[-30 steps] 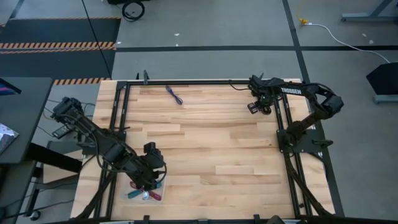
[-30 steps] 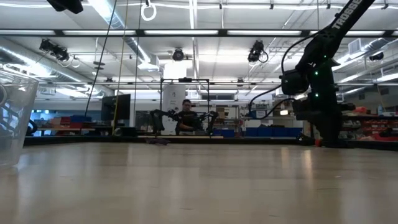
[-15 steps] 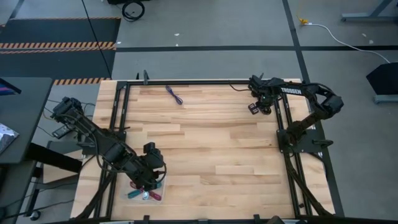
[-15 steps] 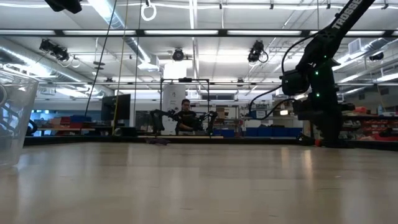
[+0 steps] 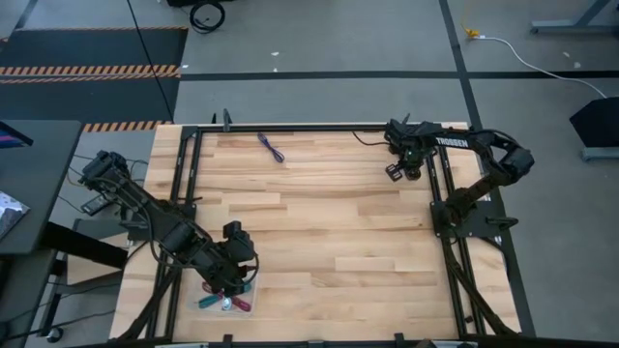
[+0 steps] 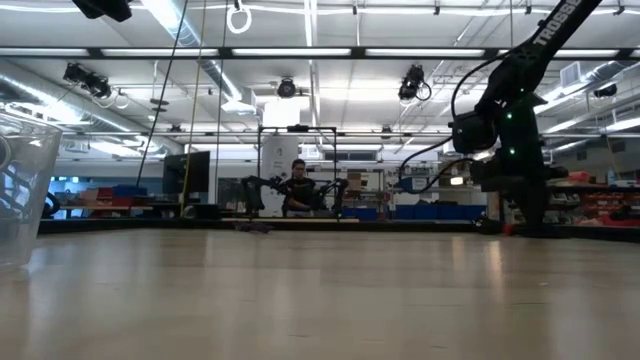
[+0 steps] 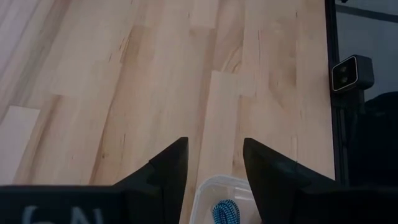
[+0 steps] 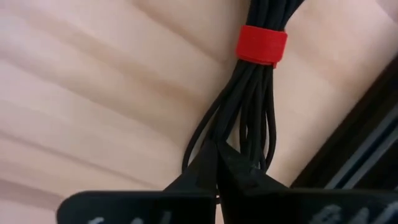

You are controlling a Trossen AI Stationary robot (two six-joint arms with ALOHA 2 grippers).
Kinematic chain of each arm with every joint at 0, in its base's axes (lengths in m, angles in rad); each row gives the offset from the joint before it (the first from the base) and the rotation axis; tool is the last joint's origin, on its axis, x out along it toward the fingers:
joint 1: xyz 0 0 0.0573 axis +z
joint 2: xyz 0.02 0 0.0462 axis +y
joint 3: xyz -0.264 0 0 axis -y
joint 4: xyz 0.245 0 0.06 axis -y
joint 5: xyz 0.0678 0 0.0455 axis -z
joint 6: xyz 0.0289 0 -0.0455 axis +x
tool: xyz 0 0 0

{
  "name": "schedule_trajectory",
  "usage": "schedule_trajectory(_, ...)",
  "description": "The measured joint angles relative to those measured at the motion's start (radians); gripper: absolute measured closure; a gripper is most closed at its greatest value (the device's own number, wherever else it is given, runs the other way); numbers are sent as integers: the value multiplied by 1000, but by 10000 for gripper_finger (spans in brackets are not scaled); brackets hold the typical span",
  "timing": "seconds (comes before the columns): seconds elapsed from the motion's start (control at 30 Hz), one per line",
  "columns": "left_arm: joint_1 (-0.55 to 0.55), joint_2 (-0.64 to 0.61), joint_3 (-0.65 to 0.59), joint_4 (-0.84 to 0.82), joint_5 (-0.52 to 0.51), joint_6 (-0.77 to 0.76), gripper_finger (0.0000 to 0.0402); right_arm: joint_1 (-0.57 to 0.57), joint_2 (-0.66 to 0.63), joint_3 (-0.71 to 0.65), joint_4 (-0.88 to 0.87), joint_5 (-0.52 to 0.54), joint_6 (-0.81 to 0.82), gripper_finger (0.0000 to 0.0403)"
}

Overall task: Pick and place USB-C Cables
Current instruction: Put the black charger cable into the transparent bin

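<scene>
My right gripper (image 5: pixel 402 166) is at the table's far right corner, shut on the black cable bundle (image 8: pixel 258 106) with its red strap (image 8: pixel 262 43). The purple cable (image 5: pixel 272 147) lies flat on the wood near the far edge. My left gripper (image 5: pixel 232 275) hovers open over a clear container (image 5: pixel 244 307) at the near left. That container holds the teal (image 5: pixel 208 302), light blue (image 5: pixel 226 305) and maroon-red cables. In the left wrist view a blue braided cable (image 7: pixel 224 213) shows in the container (image 7: pixel 202 193) below the open fingers (image 7: pixel 166 167). My right gripper pinches the black bundle between its two shut fingers (image 8: pixel 205 168) at its looped end (image 8: pixel 239 146), some way from the red strap. The bundle runs straight on from the fingertips, along the fingers, over the wood. Whether it is lifted clear does not show.
A black metal frame (image 5: pixel 309 127) runs round the tabletop, and its rail (image 8: pixel 348 155) is close beside the right gripper. Bare wood (image 5: pixel 329 222) spreads across the middle of the table. In the low view the clear container (image 6: pixel 20 190) stands at the left and a person sits far behind.
My right gripper has shifted slightly at the far right corner and has just closed on the black cable.
</scene>
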Motion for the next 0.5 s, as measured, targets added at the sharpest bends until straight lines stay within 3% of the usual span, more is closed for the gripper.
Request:
schedule_trajectory(0.27,2,0,0,-7,0,3,239,117,0,21,-5,-21,-19,401)
schedule_trajectory(0.5,3,0,0,-8,0,4,239,270,0,133,-38,-38,14,402)
